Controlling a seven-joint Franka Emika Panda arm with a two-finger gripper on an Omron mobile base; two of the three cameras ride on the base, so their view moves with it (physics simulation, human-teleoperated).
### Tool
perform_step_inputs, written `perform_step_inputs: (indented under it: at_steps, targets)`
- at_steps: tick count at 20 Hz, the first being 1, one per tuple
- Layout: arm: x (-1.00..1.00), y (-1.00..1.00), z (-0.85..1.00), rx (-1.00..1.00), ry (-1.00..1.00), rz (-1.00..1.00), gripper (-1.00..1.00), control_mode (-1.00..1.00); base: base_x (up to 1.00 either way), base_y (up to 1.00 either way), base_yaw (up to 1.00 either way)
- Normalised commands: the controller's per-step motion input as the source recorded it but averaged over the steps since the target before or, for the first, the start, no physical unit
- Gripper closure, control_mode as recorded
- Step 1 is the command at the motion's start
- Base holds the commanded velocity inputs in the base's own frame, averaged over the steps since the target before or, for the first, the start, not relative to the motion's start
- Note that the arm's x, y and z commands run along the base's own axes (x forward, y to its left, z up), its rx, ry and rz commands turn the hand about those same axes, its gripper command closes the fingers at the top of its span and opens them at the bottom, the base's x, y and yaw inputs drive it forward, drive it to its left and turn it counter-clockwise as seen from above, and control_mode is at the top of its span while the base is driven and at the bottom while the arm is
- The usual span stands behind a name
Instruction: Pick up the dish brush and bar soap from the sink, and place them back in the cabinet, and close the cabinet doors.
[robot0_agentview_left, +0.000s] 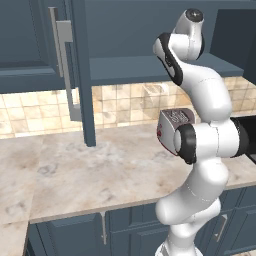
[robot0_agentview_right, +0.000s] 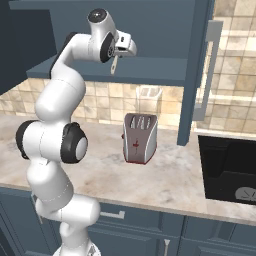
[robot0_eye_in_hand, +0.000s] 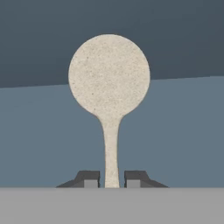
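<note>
Clearly the gripper (robot0_eye_in_hand: 111, 180) is pinched on the dish brush (robot0_eye_in_hand: 109, 92): in the hand view its two dark fingertips (robot0_eye_in_hand: 89, 179) press against the thin handle at the bottom centre, and the round cream head stands in the upper middle of the frame against the cabinet (robot0_agentview_right: 150, 67) shelf. Holding the handle end leaves the head free, which I judge suits laying the brush flat on the shelf.

Seen from the right base view, the brush hangs as a small pale sliver below the hand at upper centre, just above the shelf's front edge; whether it touches the shelf I cannot tell. One of the cabinet doors (robot0_agentview_right: 197, 70) stands swung out at the right of that frame, so the shelf is reachable. The sink (robot0_agentview_right: 230, 167) lies at the lower right, well apart from the hand. A toaster (robot0_agentview_right: 140, 137) sits on the counter (robot0_agentview_right: 165, 185) at centre.

The arm rises from the lower left, bends at a raised elbow, and turns its wrist toward the shelf at the top.
</note>
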Motion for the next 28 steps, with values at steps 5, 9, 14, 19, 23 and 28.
perform_step_inputs:
  at_steps: [5, 9, 14, 19, 23, 28]
  targets:
    - [0.16, 0.0, -0.18, 0.0, -0.09, 0.0, 1.0, -1.0, 0.0, 0.0, 0.0]
    - [0.12, 0.0, -0.22, 0.0, -0.11, 0.0, 1.0, -1.0, 0.0, 0.0, 0.0]
    - [0.1, 0.0, -0.19, 0.0, -0.08, 0.0, 1.0, -1.0, 0.0, 0.0, 0.0]
    - [0.05, 0.0, -0.15, 0.0, -0.06, 0.0, 1.0, -1.0, 0.0, 0.0, 0.0]
    - [0.0, 0.0, -0.08, 0.0, -0.02, 0.0, 1.0, -1.0, 0.0, 0.0, 0.0]
    - [0.0, 0.0, -0.08, 0.0, 0.0, 0.0, 1.0, -1.0, 0.0, 0.0, 0.0]
